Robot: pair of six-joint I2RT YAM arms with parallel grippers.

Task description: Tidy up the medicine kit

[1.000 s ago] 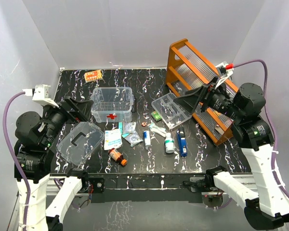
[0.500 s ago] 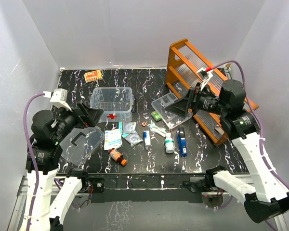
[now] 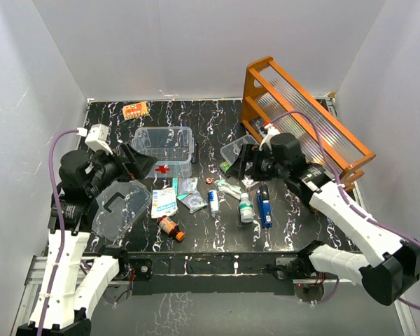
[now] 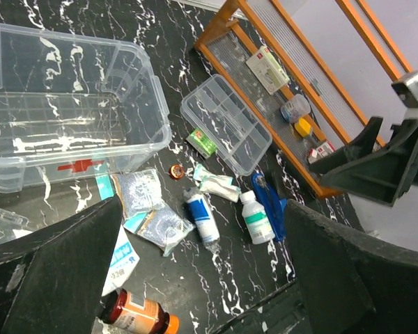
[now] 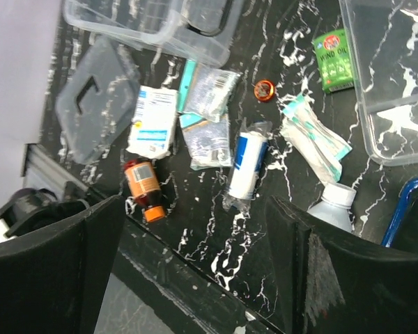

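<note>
The medicine kit (image 3: pixel 162 149) is a clear box with a red cross, standing open at the back left; it also shows at the top left of the left wrist view (image 4: pixel 70 132). Its clear lid (image 3: pixel 120 203) with a dark handle lies flat to the box's front left. My left gripper (image 3: pixel 136 161) hangs open beside the box's left end, above the lid. My right gripper (image 3: pixel 241 164) is open over a clear divider tray (image 3: pixel 239 148). Nothing sits between either pair of fingers (image 4: pixel 202 278) (image 5: pixel 195 278).
Loose on the table are an orange bottle (image 3: pixel 171 228), a white packet (image 3: pixel 164 201), sachets (image 3: pixel 191 199), a blue-white tube (image 3: pixel 213 201), a white bottle (image 3: pixel 246 208), a blue stapler (image 3: pixel 264 205) and a green packet (image 3: pixel 226 168). The orange rack (image 3: pixel 308 119) stands at the right.
Both arms have swung in toward the middle. My right gripper has left the rack and come down left over the divider tray, its jaws slightly narrower. The left gripper has moved toward the kit.
</note>
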